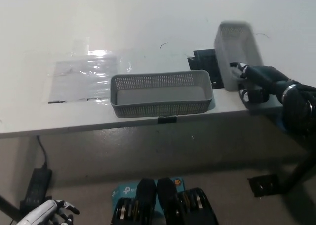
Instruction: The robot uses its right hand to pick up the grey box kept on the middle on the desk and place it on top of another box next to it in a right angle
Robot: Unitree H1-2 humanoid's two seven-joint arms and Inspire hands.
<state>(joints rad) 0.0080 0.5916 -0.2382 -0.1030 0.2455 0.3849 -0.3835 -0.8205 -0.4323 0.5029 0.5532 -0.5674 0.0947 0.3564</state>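
- Right hand (254, 84): black, at the right edge of the tabletop (148, 22), fingers wrapped on the near end of the small grey box (236, 54).
- Small grey box: pale grey perforated plastic, open-topped, narrow and rectangular. It appears motion-blurred and seems tipped, with its far end up; the mesh pattern is not resolvable through the blur. Whether its underside touches the tabletop cannot be told.
- Long grey box (161, 92): same perforated grey plastic, open top, wider and longer, sitting flat near the front edge of the tabletop with its long side parallel to that edge. Interior shows only a plain floor.
- Relation: the small box is to the right of the long box, just beside its right end, and not on top of it. The 2 boxes look apart, not touching.
- Black flat item (201, 62) lies on the tabletop between the 2 boxes, partly behind the long box.
- Clear plastic sheet (84, 76) lies on the tabletop left of the long box.
- Left hand (49, 212): white, low at the lower left, below the tabletop, fingers loosely spread, holding nothing.
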